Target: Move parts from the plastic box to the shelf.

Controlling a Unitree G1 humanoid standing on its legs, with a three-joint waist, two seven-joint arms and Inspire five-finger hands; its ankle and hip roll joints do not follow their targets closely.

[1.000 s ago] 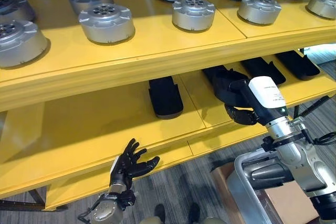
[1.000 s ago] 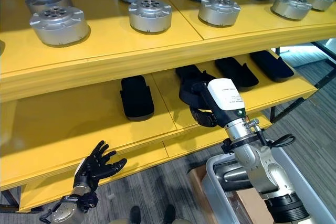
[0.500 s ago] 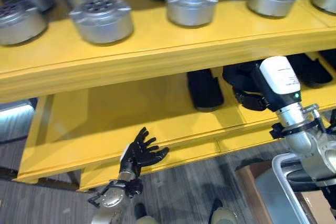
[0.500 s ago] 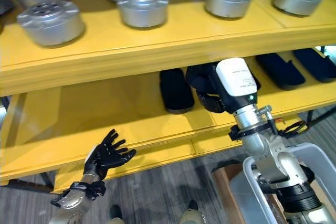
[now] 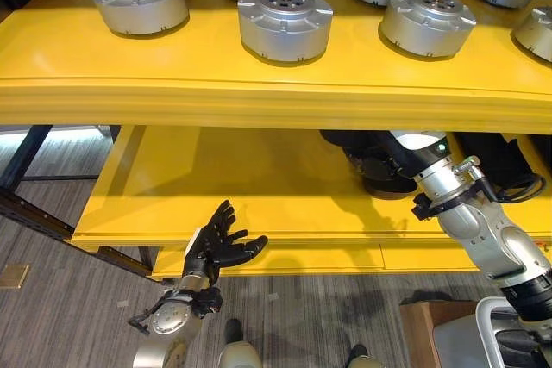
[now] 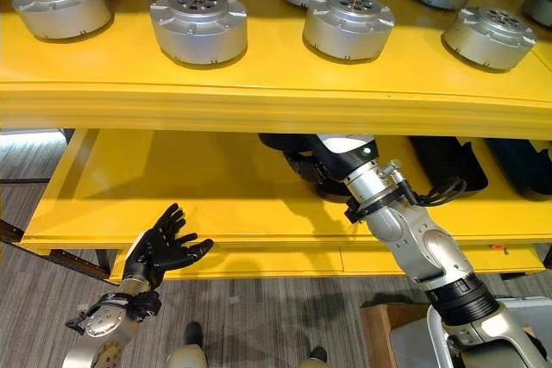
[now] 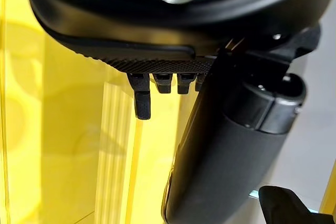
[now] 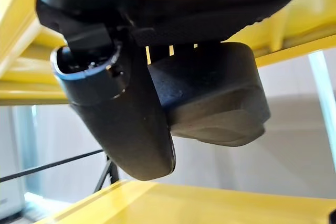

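Right hand (image 8: 131, 98) reaches deep under the upper shelf (image 5: 259, 96), fingers curled round a black part (image 8: 210, 98), held low over the lower shelf (image 5: 241, 187), likely to set it beside other black parts (image 6: 448, 161). Left hand (image 5: 220, 243) hangs open, idle by the shelf edge. Silver discs (image 5: 285, 21) fill the top.

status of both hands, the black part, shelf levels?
left hand: open, fingers spread, holding nothing, at the lower shelf's front edge
right hand: reaching under the upper shelf, curled round the black part
black part: held, above the lower shelf
upper shelf: carries round silver parts
lower shelf: bare on its left half
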